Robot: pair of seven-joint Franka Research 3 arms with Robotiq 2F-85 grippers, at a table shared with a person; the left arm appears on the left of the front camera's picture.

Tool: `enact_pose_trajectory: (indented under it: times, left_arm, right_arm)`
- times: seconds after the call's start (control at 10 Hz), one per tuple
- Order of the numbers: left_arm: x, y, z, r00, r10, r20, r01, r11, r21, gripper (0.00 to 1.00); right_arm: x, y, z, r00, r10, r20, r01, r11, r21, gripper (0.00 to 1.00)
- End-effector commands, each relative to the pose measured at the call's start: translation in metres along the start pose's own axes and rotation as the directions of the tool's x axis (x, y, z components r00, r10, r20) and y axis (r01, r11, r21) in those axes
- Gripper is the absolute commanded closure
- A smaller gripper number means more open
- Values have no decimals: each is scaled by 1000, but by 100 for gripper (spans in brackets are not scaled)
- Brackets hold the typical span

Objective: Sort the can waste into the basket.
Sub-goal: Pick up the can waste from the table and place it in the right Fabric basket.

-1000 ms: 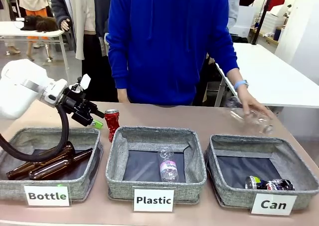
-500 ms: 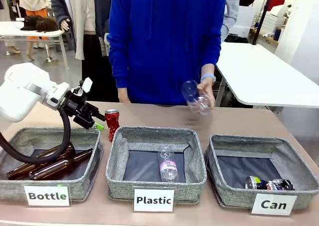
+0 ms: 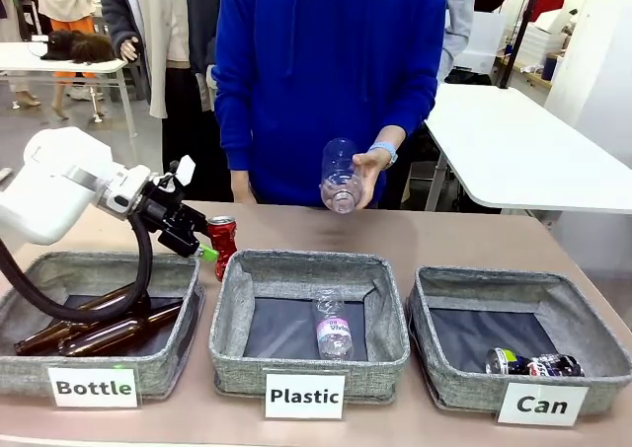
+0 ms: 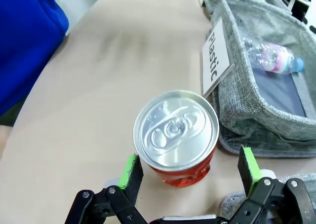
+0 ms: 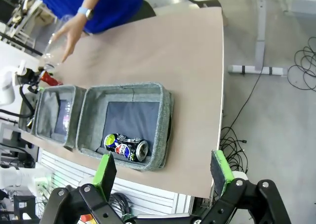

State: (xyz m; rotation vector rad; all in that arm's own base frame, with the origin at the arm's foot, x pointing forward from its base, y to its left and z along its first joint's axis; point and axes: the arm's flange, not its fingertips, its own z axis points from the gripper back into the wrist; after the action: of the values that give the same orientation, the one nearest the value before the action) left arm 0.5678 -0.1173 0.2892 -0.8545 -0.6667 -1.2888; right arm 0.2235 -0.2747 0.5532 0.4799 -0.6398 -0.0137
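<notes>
You can take the Plastic bin point(image 3: 306, 260) as landmark. Inside it lies one clear bottle point(image 3: 334, 331). Left of it: Bottle bin point(image 3: 59, 261) holding brown glass bottles point(image 3: 109, 334). Beyond it: second clear bottle point(image 3: 339, 171), raised before a blue top point(image 3: 326, 72).

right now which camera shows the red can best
The left wrist view: the red can sits centre frame, upright, lid up, between the open jaws of the left gripper. The front view shows its side, partly behind that gripper. The right wrist view shows a tiny red speck far off.
</notes>
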Motion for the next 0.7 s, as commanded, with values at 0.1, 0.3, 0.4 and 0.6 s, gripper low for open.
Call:
enact_pose_trajectory:
  times: [0.1,0.3,0.4,0.6]
  left_arm:
    - [2,2,-11,999,6,48,-6,1000,3,0]
    - [1,1,-13,998,18,62,-18,1000,-11,0]
    - [2,2,-13,998,16,60,-15,1000,-10,0]
    - [3,4,-12,998,1,58,-2,1000,10,0]
  right_arm:
    - [2,2,2,1000,-22,1,22,999,-24,0]
    - [2,2,2,1000,-22,1,22,999,-24,0]
    - [2,2,2,1000,-22,1,22,999,-24,0]
    - [2,2,2,1000,-22,1,22,999,-24,0]
